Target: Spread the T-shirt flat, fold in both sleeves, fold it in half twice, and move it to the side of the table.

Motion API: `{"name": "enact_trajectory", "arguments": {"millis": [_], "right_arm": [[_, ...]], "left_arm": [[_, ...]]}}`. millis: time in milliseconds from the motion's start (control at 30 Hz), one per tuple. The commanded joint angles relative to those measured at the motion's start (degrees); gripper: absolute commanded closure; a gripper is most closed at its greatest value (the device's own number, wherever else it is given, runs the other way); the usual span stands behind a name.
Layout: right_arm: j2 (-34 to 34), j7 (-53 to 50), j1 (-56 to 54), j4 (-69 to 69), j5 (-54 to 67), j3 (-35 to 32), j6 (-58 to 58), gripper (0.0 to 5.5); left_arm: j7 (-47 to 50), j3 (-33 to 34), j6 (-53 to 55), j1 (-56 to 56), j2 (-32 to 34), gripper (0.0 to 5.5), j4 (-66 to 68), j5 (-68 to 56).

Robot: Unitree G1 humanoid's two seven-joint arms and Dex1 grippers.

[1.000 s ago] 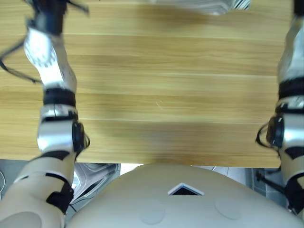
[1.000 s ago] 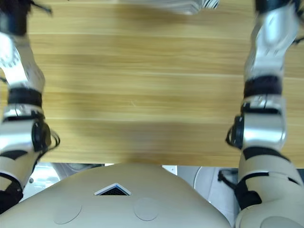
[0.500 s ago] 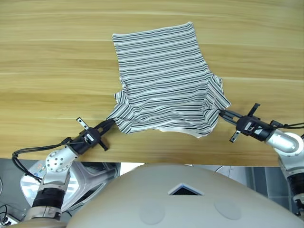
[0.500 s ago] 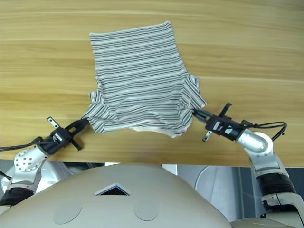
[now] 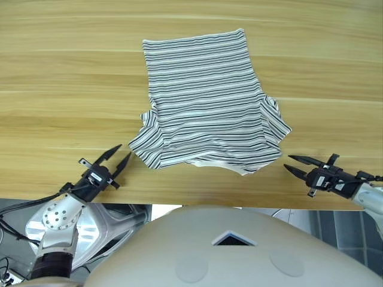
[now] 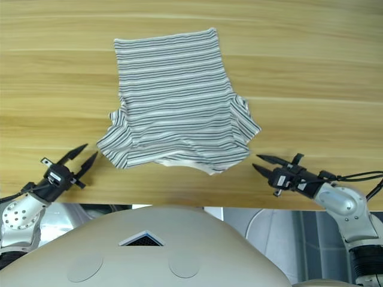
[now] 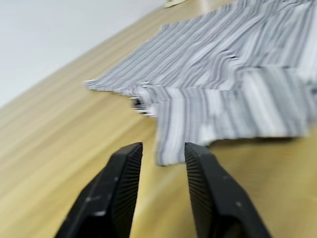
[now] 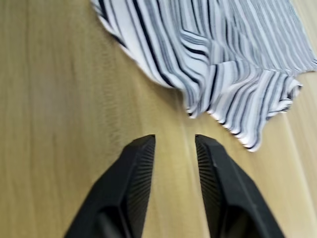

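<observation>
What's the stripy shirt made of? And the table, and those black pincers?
Shirt: soft knit cloth, maybe cotton; it wrinkles and lies limp.
Table: wood or a wood-look top, smooth, with grain lines and a slight sheen.
Left pincer and right pincer: matte black, likely hard plastic or rubber; the wrist views show ribbed inner faces.

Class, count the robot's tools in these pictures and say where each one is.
2. The left tool sits open by the table's front edge, left of the T-shirt; the right tool sits open to its right. Neither touches the T-shirt.
</observation>
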Motion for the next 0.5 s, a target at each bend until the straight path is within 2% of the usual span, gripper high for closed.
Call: {"name": "enact_trajectory", "arguments": {"millis": [33,100,133,200,267,400,500], "right_arm": [[0.27,3.11,5.64,-7.02,15.29,-8.82,-0.69,3.95],[1.99,5.97,6.2,-11.36,28.84,-13.26,-0.13,3.95],[2.55,6.9,4.28,-12.25,32.41,-13.3,0.86,3.95],[4.67,4.19,-8.66,-8.99,21.92,-6.21,5.76,3.95],[8.56,1.69,-22.1,-4.59,9.73,1.47,10.55,3.95],[20.03,-4.94,-45.66,12.51,-11.32,14.82,15.92,3.95],[27.89,-5.68,-53.43,20.9,-15.75,20.97,17.75,3.95]], "left_arm": [[2.59,4.11,3.93,-3.84,-1.79,3.23,1.43,-4.41],[-2.16,5.52,4.57,-4.26,-3.24,2.91,1.18,-14.59],[-6.07,6.31,6.13,-3.98,-4.32,2.72,-0.25,-21.83],[-9.06,6.94,11.05,-5.23,-6.43,2.3,-3.66,-31.31],[-7.93,5.26,12.27,-7.12,-7.45,1.97,-4.36,-27.92],[-2.6,4.63,14.27,-9.57,-9.31,1.97,-8.85,-20.47],[1.88,5.21,16.47,-11.94,-11.54,1.97,-12.21,-19.14]]}}
